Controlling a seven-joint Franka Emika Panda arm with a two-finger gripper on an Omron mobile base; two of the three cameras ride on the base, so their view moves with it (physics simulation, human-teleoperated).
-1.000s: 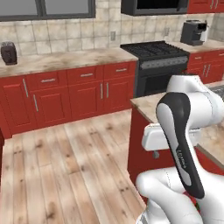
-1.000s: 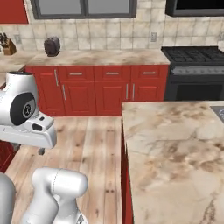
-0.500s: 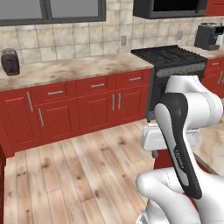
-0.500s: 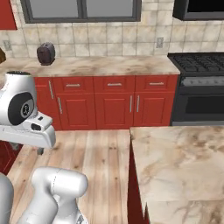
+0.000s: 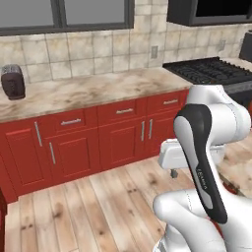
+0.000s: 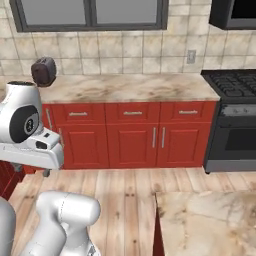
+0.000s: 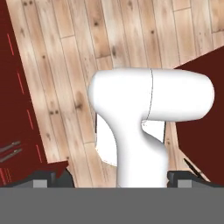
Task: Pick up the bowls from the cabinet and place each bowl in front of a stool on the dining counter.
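We face the wall counter (image 6: pixel 125 87) with a toaster (image 6: pixel 43 71). Our gripper (image 7: pixel 114 177) points at wooden floor (image 7: pixel 65 65), jaws spread wide, grasping nothing.

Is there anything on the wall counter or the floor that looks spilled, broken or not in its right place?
Nothing stands out. The wall counter carries a dark toaster standing upright, the red cupboard doors below are all shut, and the wooden floor shows no spill. The stove looks normal too.

Glossy white arm (image 5: pixel 216 123), dark joints
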